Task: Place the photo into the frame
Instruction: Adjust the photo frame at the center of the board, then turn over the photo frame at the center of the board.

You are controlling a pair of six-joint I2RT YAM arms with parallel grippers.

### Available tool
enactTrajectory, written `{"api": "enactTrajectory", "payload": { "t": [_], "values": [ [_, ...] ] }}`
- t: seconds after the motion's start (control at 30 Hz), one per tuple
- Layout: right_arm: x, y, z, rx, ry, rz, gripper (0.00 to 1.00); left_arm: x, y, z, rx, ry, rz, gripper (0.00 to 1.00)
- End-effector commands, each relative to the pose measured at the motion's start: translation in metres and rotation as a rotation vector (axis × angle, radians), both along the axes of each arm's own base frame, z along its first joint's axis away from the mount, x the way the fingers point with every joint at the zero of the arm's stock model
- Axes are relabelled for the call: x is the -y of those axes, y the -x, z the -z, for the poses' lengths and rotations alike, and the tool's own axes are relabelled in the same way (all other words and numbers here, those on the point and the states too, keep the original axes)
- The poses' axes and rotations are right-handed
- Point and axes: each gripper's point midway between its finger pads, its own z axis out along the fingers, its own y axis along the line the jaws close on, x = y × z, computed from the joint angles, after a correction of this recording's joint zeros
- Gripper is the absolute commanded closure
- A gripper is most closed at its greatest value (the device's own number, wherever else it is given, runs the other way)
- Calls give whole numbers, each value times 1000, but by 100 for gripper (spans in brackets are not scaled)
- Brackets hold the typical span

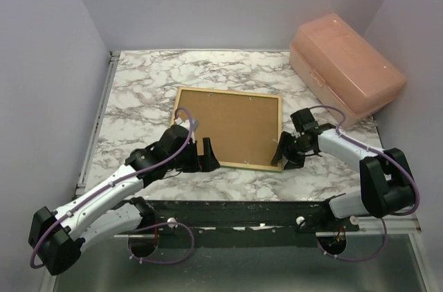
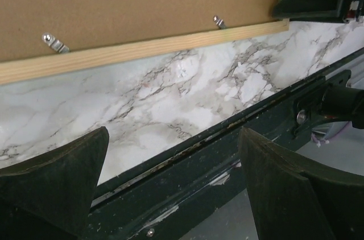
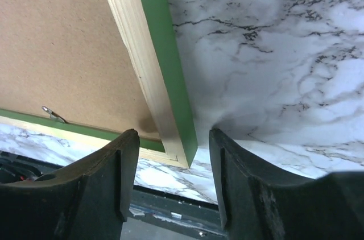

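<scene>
Straddling frame (image 3: 165, 69) corner: R gripper (image 3: 173, 135); L gripper (image 2: 173, 137) wide, off near rail.

The left tool (image 2: 173, 143), jaws wide apart, hovers over the marble table (image 2: 170, 92) near the pale rail of the frame (image 2: 142, 49).

One frame (image 1: 228, 92), one backing board (image 1: 232, 126), one pink box (image 1: 346, 67), two arms (image 1: 104, 202) (image 1: 346, 148).

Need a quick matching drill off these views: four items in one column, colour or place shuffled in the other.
1. frame
2. backing board
3. storage box
4. right gripper

a. pink, far right
b. brown, inside the rails
c. jaws either side of the frame's near right corner
d. pale wood up, green along its edge

Pairs: 1-d, 2-b, 3-a, 4-c
</scene>
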Motion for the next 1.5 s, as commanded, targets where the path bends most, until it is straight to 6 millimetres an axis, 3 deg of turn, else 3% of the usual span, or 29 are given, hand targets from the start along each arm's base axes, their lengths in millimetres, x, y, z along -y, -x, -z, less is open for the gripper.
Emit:
{"api": "enactTrajectory", "payload": {
  "t": [0.0, 0.03, 0.13, 0.23, 0.37, 0.73, 1.0, 1.47],
  "values": [
    [6, 15, 22, -65, 36, 3, 47, 13, -23, -30, 153, -30, -8, 1],
    [7, 14, 23, -62, 43, 5, 48, 17, -22, -33, 162, -31, 10, 2],
    [8, 11, 23, -57, 53, 1, 71, 24, -28, -38, 211, -70, 28, 2],
    [6, 7, 15, -42, 46, -3, 87, 31, -31, -41, 259, -111, 77, 2],
    [7, 2, -3, -18, 53, -18, 97, 42, -36, -44, 347, -162, 165, 2],
    [-2, -3, -60, 31, 1, -52, 99, 73, -36, -47, 581, -317, 466, 1],
    [-8, 0, -84, 36, -45, -74, 100, 95, -27, -57, 922, -472, 650, 1],
    [-22, 0, -127, 77, -140, -100, 100, 114, -30, -20, 1028, -789, 863, 4]
  ]
}}
